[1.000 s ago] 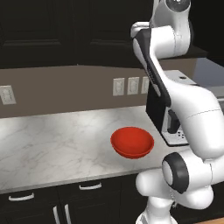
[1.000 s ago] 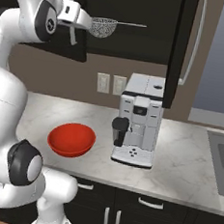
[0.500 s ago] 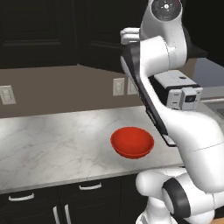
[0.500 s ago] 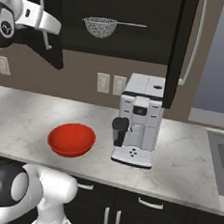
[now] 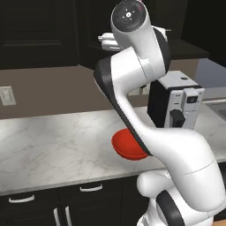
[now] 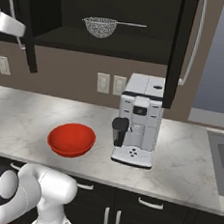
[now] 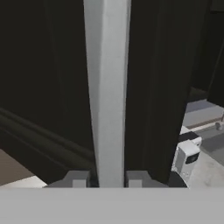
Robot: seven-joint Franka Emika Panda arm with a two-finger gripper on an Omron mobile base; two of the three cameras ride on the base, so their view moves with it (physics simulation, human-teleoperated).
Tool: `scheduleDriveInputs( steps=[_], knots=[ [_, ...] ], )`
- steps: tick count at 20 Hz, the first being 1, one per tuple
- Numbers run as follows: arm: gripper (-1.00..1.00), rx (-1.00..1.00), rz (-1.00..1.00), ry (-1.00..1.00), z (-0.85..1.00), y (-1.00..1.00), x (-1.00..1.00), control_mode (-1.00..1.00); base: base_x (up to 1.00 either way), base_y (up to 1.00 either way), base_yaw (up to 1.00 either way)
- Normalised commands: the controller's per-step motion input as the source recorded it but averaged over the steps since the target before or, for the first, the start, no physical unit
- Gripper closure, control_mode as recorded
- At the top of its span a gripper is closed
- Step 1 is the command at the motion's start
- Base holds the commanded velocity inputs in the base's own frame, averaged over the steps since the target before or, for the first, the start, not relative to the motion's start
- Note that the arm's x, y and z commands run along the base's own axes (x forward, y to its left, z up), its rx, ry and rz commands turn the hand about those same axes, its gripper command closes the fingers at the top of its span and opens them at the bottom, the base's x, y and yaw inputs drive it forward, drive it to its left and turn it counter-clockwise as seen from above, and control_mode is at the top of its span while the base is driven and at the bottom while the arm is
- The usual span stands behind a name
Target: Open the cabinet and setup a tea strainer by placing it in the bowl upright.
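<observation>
Hand view: the fingers [image 7: 105,179] straddle the long silver bar handle [image 7: 106,87] of a door of the cabinet [image 6: 113,17], one dark tip on each side, narrowly spread and closed against the bar. Right base view: both cabinet doors stand swung open. The tea strainer [image 6: 101,27] lies on the cabinet shelf, mesh head to the left, thin handle pointing right. Below, the red bowl [image 6: 71,140] sits on the marble desk [image 6: 186,165], just left of the coffee machine [image 6: 138,119], apart from it. Left base view: the bowl [image 5: 126,146] is partly hidden behind the arm.
</observation>
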Motion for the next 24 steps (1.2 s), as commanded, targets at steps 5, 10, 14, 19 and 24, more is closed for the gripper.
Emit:
scheduleDriveInputs(
  steps=[5,10,14,19,24],
  knots=[
    [-1.00,0.00,-0.05,0.00,0.00,0.15,0.00,-1.00,0.00,0.00,0.00],
    [-1.00,0.00,-0.06,0.01,0.00,0.17,-0.14,-1.00,0.00,0.00,0.00],
    [-1.00,0.00,-0.08,0.00,0.01,0.11,-0.71,-1.00,0.00,0.00,0.00],
    [-1.00,0.12,0.02,0.00,0.00,-0.28,-0.78,-1.00,0.00,0.00,0.00],
    [-1.00,0.38,0.21,-0.01,0.00,-0.95,-0.55,-1.00,0.00,0.00,0.00]
  ],
)
